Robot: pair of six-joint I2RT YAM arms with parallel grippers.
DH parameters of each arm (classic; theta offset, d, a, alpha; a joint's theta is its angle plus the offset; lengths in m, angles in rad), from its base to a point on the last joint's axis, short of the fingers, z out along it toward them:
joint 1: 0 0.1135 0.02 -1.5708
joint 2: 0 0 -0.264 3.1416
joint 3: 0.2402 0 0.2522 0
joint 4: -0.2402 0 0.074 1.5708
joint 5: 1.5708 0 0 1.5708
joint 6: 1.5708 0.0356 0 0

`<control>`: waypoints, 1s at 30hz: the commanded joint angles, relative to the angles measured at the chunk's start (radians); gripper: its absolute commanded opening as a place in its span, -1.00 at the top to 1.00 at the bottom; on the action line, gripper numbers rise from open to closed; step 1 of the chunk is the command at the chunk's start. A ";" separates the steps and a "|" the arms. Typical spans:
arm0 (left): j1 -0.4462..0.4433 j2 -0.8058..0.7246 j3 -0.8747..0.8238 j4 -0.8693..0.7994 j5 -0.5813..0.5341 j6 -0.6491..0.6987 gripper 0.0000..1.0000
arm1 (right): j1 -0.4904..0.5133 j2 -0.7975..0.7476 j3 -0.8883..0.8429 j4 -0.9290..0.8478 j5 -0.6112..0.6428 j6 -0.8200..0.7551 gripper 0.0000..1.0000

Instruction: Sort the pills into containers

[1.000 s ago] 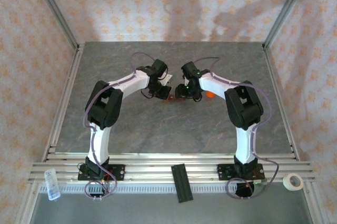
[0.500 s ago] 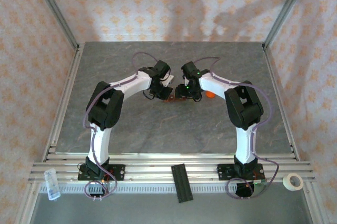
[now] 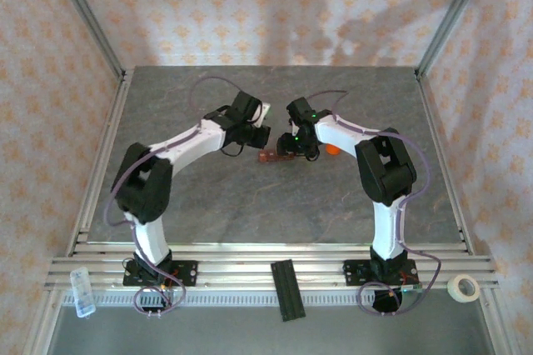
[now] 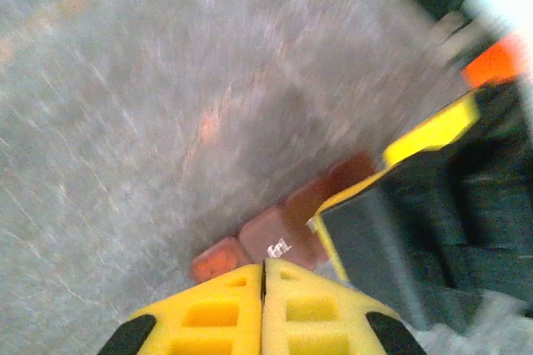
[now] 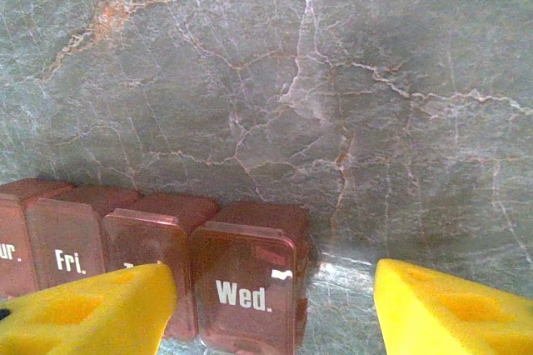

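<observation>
The pill box [image 5: 158,263] lies left-right; its Wed. end is betw. the spread fingers of right gripper [image 5: 275,305], so right arm is nearer; left gripper [image 4: 263,284], fingers pressed together, is by its left end

The containers [image 5: 158,234], a red-brown bar of joined compartments, lie flat on the grey table [image 5: 350,80]. Lids are down, labelled "Wed." and "Fri."
</observation>
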 commanded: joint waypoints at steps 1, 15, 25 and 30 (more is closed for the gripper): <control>0.012 -0.124 -0.094 0.216 -0.084 -0.053 0.80 | 0.005 0.026 0.004 -0.054 0.052 0.005 -0.32; 0.047 -0.467 -0.496 0.588 -0.370 0.050 0.39 | -0.005 -0.077 0.178 -0.169 0.072 -0.021 -0.37; 0.082 -0.572 -0.585 0.682 -0.530 0.148 -0.95 | -0.101 -0.292 0.254 -0.182 0.126 -0.009 -0.49; 0.097 -0.615 -0.614 0.733 -0.602 0.192 -1.00 | -0.190 -0.438 0.184 -0.104 0.177 0.002 -0.55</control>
